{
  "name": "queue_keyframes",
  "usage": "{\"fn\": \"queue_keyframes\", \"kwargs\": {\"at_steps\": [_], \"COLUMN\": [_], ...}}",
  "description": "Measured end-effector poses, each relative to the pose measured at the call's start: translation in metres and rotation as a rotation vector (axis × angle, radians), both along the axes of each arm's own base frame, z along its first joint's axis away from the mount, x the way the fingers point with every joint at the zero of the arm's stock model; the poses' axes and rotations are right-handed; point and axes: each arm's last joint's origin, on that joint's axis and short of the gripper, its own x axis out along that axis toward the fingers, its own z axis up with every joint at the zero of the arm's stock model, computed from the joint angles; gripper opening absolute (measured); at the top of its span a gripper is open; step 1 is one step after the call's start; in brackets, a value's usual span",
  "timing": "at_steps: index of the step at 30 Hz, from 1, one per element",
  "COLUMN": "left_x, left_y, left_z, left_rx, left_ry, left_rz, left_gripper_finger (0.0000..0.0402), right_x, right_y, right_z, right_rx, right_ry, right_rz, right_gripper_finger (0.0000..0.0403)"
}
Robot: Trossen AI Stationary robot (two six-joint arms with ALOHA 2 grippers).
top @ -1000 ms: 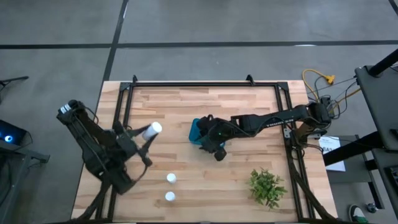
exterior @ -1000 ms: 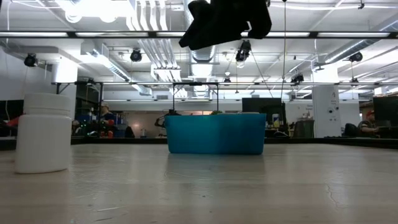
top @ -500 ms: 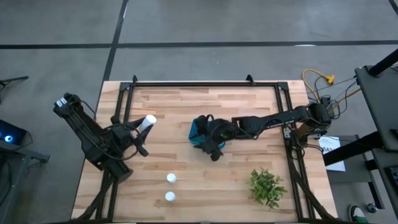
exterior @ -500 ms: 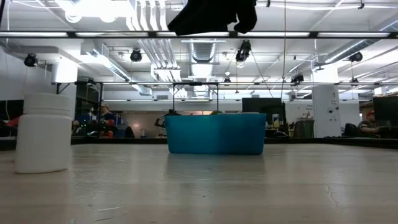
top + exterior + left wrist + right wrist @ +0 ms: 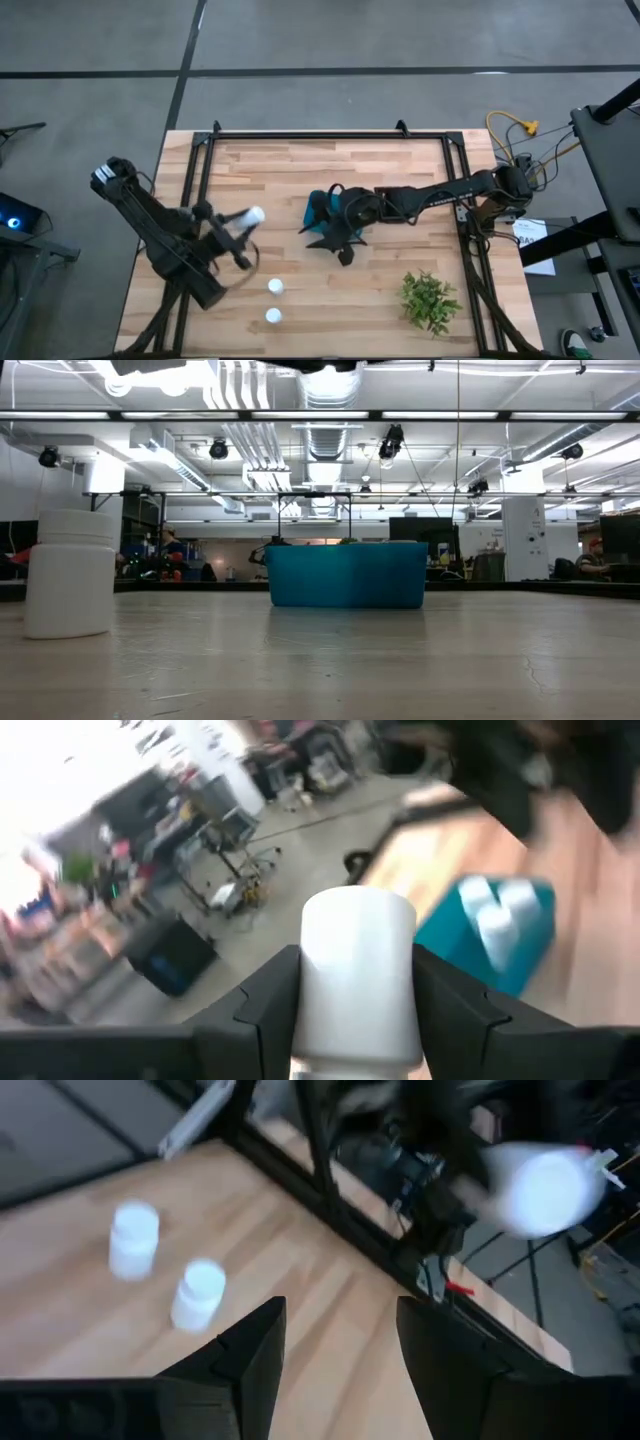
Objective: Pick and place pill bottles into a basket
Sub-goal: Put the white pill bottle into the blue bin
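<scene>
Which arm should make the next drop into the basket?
Left: its gripper already holds a pill bottle beside the basket. The right gripper is open and empty.

Your light wooden plank table [image 5: 400, 170] with black frame rails, small teal-blue rectangular basket [image 5: 318, 212] near its middle, two small white capped pill bottles [image 5: 274, 287] upright nearby, green leafy plant [image 5: 430, 300] at one corner.

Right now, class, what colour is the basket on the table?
Teal-blue; the basket shows best in the low view.
</scene>
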Motion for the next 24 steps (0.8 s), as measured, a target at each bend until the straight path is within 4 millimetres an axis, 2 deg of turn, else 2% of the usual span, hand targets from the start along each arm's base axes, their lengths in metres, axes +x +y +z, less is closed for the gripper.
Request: {"fn": "queue_keyframes", "kwargs": {"at_steps": [5, 9, 14, 24], "left_x": [0.025, 0.038, 0.043, 0.06], "left_y": [-0.027, -0.039, -0.036, -0.024], "left_z": [-0.007, -0.004, -0.004, -0.021], "left_rx": [0.241, 0.395, 0.523, 0.668], "left_ry": [0.238, 0.297, 0.348, 0.507], "left_rz": [-0.155, -0.196, -0.143, -0.074], "left_gripper_finger": [0.0145, 0.0144, 0.0144, 0.0144], "right_x": [0.003, 0.004, 0.005, 0.006], "right_y": [-0.004, -0.008, -0.013, -0.022], "right_z": [0.003, 0.005, 0.004, 0.001], "right_rx": [0.134, 0.252, 0.37, 0.403], "right_ry": [-0.014, 0.007, 0.05, 0.072], "right_rz": [0.01, -0.044, -0.104, -0.144], "right_gripper_finger": [0.0183, 0.0183, 0.0183, 0.0191]}}
